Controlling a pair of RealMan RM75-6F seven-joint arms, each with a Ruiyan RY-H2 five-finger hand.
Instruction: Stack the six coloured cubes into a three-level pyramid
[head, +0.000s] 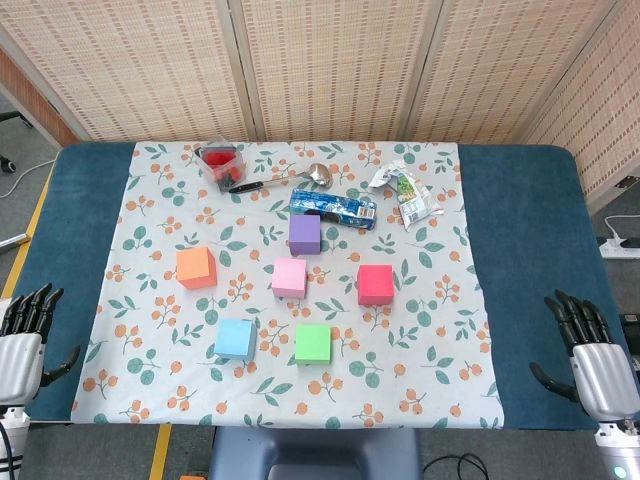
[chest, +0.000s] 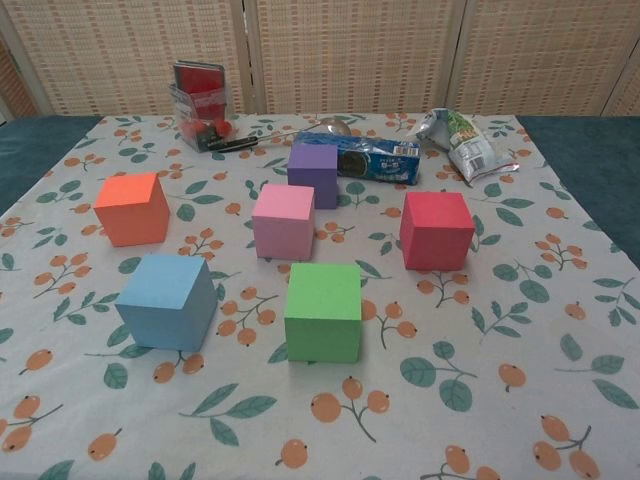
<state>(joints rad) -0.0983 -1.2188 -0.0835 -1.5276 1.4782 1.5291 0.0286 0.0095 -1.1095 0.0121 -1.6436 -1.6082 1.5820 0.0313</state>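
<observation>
Six cubes (head: 303, 288) apart, unstacked on table (head: 90, 210); left hand (head: 22, 340) and right hand (head: 592, 350) empty, fingers spread.

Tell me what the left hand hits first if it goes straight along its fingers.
Probably nothing: the left hand points up the bare blue table edge, left of the orange cube. Depth is unclear.

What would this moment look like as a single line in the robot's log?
stage: not started | cubes: six, all separate on cloth | left robot hand: open, idle | right robot hand: open, idle
</observation>
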